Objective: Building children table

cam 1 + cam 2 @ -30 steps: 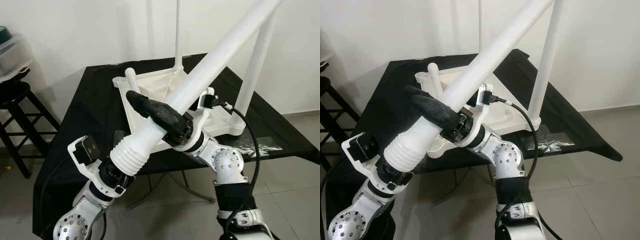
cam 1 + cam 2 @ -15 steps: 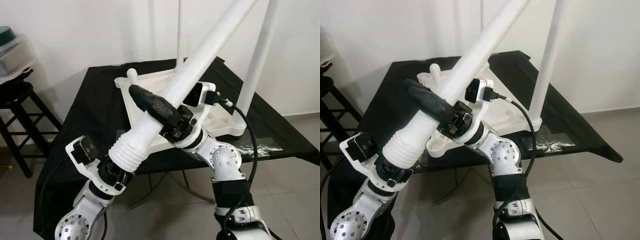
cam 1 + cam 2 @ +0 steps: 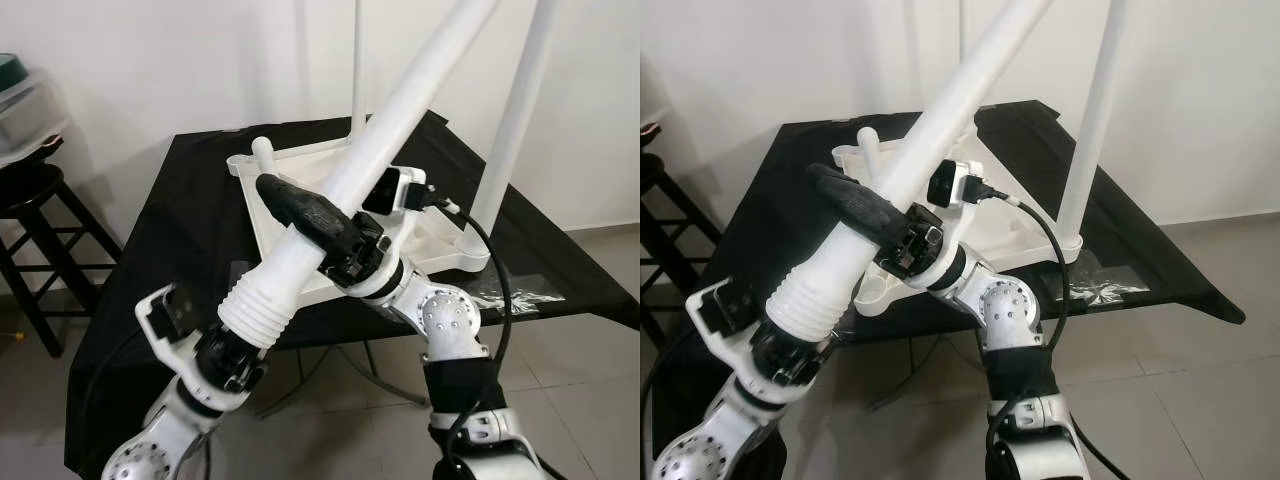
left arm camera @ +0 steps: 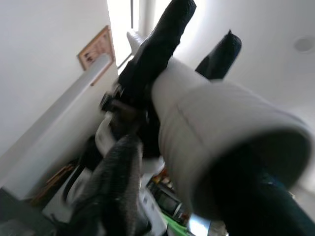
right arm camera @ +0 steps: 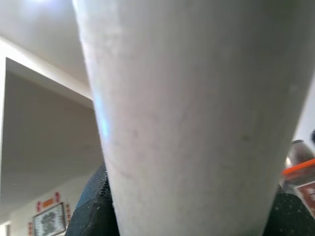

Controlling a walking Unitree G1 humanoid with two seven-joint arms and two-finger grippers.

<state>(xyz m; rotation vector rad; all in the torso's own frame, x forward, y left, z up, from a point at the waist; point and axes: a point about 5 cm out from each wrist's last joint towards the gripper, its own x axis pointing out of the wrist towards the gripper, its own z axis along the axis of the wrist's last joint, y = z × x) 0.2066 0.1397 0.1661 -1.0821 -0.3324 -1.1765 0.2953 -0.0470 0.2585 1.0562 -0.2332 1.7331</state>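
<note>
white table leg: long, rigid, smooth plastic, likely light but unwieldy; held slanted above upturned tabletop. right gripper clamped mid-shaft; left gripper open at ribbed end. grip there.

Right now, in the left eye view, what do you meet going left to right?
Dark wooden stool → left gripper at the white table leg's ribbed end → right gripper → upright white leg.
</note>
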